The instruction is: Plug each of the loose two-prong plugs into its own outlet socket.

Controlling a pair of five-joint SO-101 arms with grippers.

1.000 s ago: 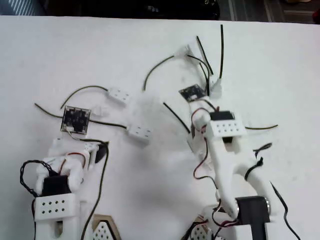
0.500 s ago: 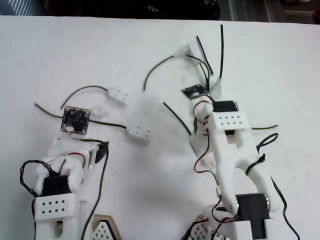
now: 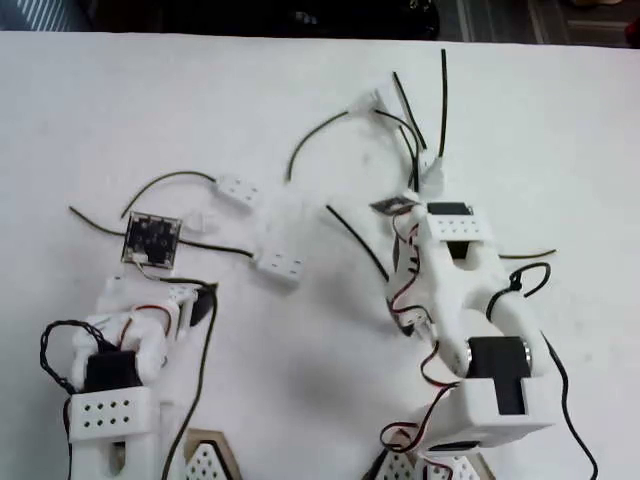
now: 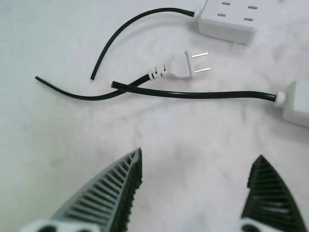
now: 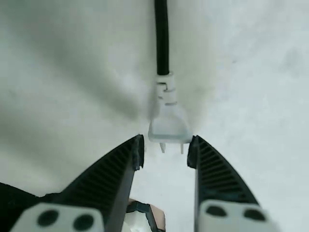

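**Right gripper (image 5: 165, 145) narrow at a plug (image 5: 168, 123), left gripper (image 4: 199, 154) wide over the table (image 3: 90, 110)**

Right gripper's jaws stood narrowly apart, their tips on either side of the plug's two prongs. Whether they touched the plug could not be told. That plug lay flat on the white table, and its cable (image 5: 161, 38) ran straight away from the gripper.

The table stretched under both grippers, with a dark strip of room (image 3: 250, 15) past its far edge. Black cables (image 3: 320, 130) lay looped and crossed over the surface.

The left gripper hung wide apart above bare table, holding nothing. Beyond its tips the other plug (image 4: 176, 67) lay loose on the table, its prongs bare. One outlet (image 4: 227, 17) sat just past that plug, apart from it. The second outlet (image 4: 295, 104) lay off to one side, and its black lead ran across the table between the gripper and the other plug. The slots of the first outlet stood open.
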